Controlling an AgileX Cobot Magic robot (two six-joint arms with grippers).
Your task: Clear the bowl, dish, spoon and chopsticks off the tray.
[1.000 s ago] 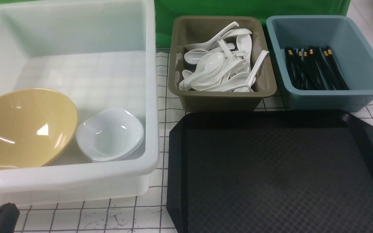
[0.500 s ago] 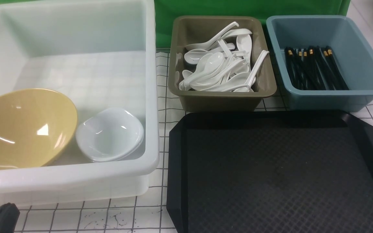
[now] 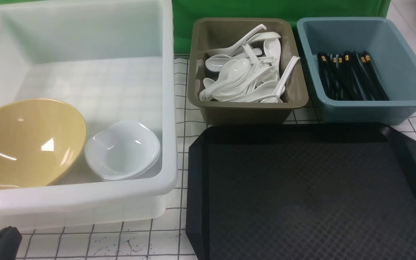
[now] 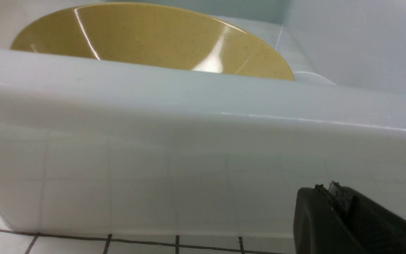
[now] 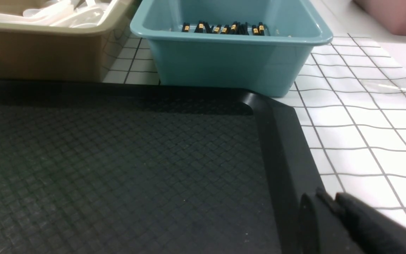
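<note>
Apparently unchanged: tray (image 3: 196,187), 4 o'clock, visible part bare; bowl (image 3: 24,141), 9 o'clock. Clearing looks done. Left gripper (image 4: 325,187) closed, right gripper (image 5: 330,198) narrowly parted, both empty.

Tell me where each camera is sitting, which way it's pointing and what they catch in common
Front view: between the two arms, facing forward over the white bin, spoon tub, chopstick tub and black tray; a bit of the left gripper shows in its corner.
Left wrist view: on the left wrist, facing the white bin's side and the mustard-yellow bowl; that gripper's fingers show.
Right wrist view: on the right wrist, facing across the tray to both tubs; the right gripper's fingertips show.
Shared: front and right wrist views both show tray and tubs.
</note>
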